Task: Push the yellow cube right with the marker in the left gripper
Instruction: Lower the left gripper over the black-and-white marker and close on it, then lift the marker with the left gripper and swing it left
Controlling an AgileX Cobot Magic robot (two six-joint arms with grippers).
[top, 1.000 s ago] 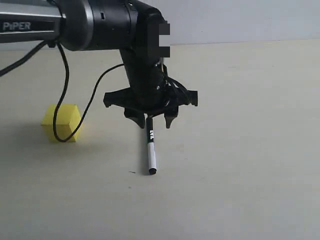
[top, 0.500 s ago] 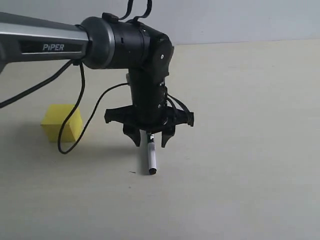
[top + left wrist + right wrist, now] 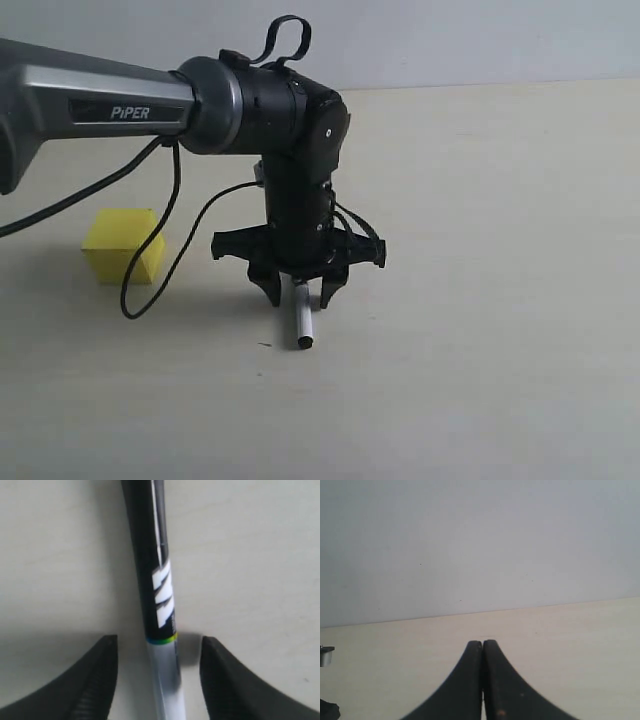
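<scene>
The marker [image 3: 302,325] lies flat on the table, its white end pointing toward the front edge. My left gripper [image 3: 301,298] stands low over it, open, one finger on each side of the barrel. In the left wrist view the marker [image 3: 156,585] runs between the two black fingers [image 3: 95,680] with a gap on both sides, so neither touches it. The yellow cube [image 3: 120,244] rests on the table well to the left of the gripper, apart from it. My right gripper [image 3: 482,643] is shut with nothing between its fingers and does not show in the exterior view.
The black PIPER arm [image 3: 110,110] reaches in from the left above the cube, and its cable [image 3: 150,290] hangs in a loop next to the cube. The beige table [image 3: 500,300] ends at a pale wall [image 3: 480,540] at the back.
The left arm has come down over the marker, so more of the barrel is now hidden between the open fingers. Marker and cube have stayed where they were.
</scene>
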